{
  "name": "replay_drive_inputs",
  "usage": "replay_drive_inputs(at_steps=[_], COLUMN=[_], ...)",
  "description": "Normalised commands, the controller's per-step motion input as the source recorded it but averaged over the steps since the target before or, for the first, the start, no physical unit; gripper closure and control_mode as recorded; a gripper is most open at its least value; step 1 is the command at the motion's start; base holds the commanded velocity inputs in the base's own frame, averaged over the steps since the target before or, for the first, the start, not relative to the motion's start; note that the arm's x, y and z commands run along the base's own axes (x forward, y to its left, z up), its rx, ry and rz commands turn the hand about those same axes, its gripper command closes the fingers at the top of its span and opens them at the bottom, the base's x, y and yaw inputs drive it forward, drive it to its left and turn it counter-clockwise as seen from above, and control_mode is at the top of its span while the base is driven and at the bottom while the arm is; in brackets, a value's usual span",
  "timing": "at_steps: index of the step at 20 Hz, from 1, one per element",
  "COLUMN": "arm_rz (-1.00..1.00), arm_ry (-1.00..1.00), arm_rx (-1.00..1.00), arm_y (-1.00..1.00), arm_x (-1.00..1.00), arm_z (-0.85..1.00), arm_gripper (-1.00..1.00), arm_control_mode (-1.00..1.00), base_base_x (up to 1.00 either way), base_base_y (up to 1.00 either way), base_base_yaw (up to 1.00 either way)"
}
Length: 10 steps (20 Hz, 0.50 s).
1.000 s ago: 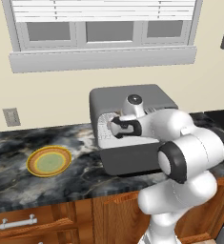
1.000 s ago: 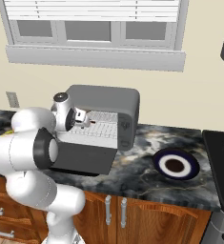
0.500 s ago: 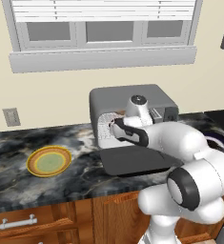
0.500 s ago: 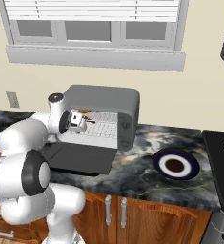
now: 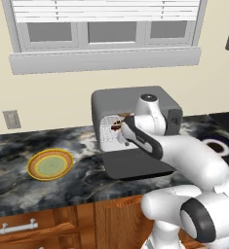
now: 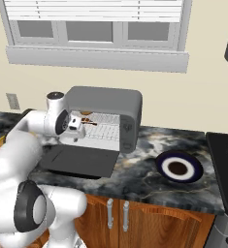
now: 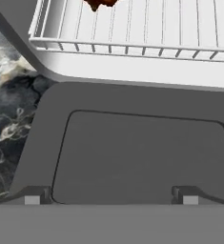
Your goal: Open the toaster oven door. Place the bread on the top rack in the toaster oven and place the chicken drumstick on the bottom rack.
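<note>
The scene is evenly and brightly lit, with no glare seen. A soft shadow is cast beneath the open oven door point(image 5: 135, 165) onto the counter point(image 5: 62, 187). Edges are rendered slightly soft and pixelated in all views, and no edge distortion is noticed

The white arm bends forward and reaches out level. Its pincer point(image 6: 80, 127) is wide open and holds nothing.

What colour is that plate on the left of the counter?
The plate is orange-rimmed with a greenish-yellow middle, clearest in the left base view.
</note>
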Motion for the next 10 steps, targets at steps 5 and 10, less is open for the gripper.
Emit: replay_drive_inputs(at_steps=[5, 10], arm_rz=[0.08, 0.04], arm_ry=[0.0, 0.0], arm_rx=[0.0, 0.0], arm_y=[-0.12, -0.11], arm_x=[-0.68, -0.68], arm_z=[0.11, 0.11], arm_gripper=[-1.0, -1.0], arm_control_mode=[-1.0, -1.0], base_base_x=[0.0, 0.0], base_base_y=[0.0, 0.0], base_base_yaw=[0.0, 0.0])
